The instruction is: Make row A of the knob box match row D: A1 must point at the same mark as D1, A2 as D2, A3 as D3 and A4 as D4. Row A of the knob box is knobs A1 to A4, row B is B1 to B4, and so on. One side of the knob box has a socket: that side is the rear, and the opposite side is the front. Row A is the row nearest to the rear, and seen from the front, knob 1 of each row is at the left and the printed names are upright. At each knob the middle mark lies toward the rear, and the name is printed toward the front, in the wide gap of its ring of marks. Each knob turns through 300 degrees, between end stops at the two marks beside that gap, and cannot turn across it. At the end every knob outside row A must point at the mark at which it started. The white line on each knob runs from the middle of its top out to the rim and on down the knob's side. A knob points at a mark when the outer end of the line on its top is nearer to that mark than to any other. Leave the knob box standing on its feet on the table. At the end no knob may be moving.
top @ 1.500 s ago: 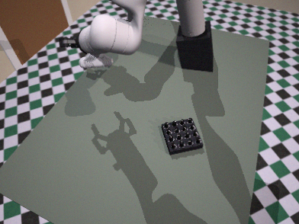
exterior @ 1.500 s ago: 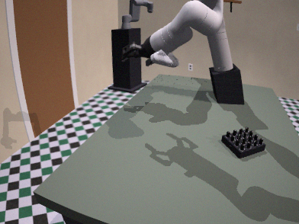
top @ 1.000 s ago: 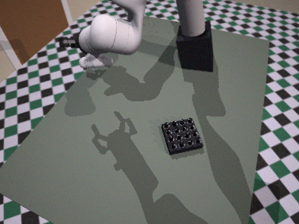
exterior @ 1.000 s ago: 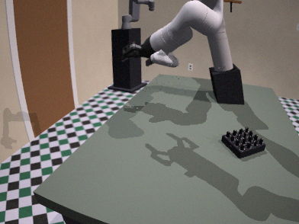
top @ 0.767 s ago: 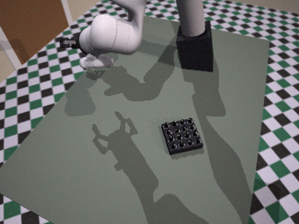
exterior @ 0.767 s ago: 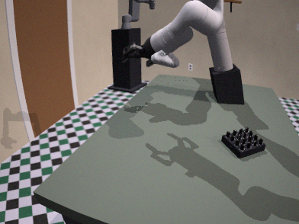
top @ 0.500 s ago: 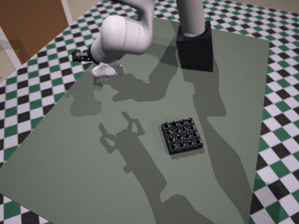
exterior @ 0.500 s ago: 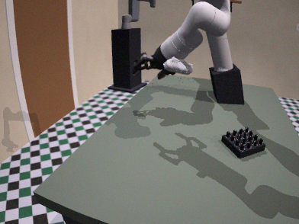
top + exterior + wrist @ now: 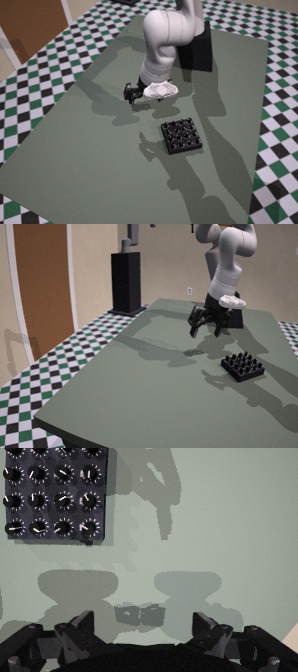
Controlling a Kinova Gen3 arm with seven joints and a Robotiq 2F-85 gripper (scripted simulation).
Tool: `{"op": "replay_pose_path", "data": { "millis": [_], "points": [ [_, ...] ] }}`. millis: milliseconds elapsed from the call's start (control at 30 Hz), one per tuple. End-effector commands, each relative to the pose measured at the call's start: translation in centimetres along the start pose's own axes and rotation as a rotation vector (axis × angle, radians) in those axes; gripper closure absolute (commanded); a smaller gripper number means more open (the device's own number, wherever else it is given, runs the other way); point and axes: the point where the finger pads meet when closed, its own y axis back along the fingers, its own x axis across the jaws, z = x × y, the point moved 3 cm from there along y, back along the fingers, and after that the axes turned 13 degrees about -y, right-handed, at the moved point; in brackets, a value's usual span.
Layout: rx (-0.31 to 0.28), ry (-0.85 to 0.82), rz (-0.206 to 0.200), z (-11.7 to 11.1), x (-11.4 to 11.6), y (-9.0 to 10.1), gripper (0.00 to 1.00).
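Note:
The knob box (image 9: 181, 136) (image 9: 245, 368) (image 9: 55, 487) is a dark square block with four rows of four black knobs. It stands flat on the grey-green table (image 9: 76, 160) (image 9: 133, 395) (image 9: 233, 511). In the wrist view it sits at the upper left, and white lines show on the knobs, too small to read against their marks. I cannot make out the socket side. My gripper (image 9: 130, 94) (image 9: 206, 332) (image 9: 143, 623) is open and empty. It hangs well above the table, apart from the box and toward the arm's base from it.
The arm's black base pedestal (image 9: 195, 49) (image 9: 237, 319) stands at the table's far edge. A second black pedestal (image 9: 126, 281) stands on the checkered floor beyond the table. The table edges drop to the floor on all sides.

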Motion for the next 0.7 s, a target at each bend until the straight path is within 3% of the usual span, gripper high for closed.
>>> {"op": "replay_pose_path", "data": {
  "millis": [0,100,167,333,667],
  "points": [
    [0.082,0.001,-0.053,-1.6,-3.2,1.1,0.00],
    [0.156,-0.016,-0.115,-3.2,-6.4,2.0,0.00],
    [0.156,-0.016,-0.115,-3.2,-6.4,2.0,0.00],
    [0.228,-0.035,-0.178,-4.6,-9.5,3.3,0.00],
    [0.246,-0.040,-0.194,-5.0,-10.3,3.6,0.00]
  ]
}}
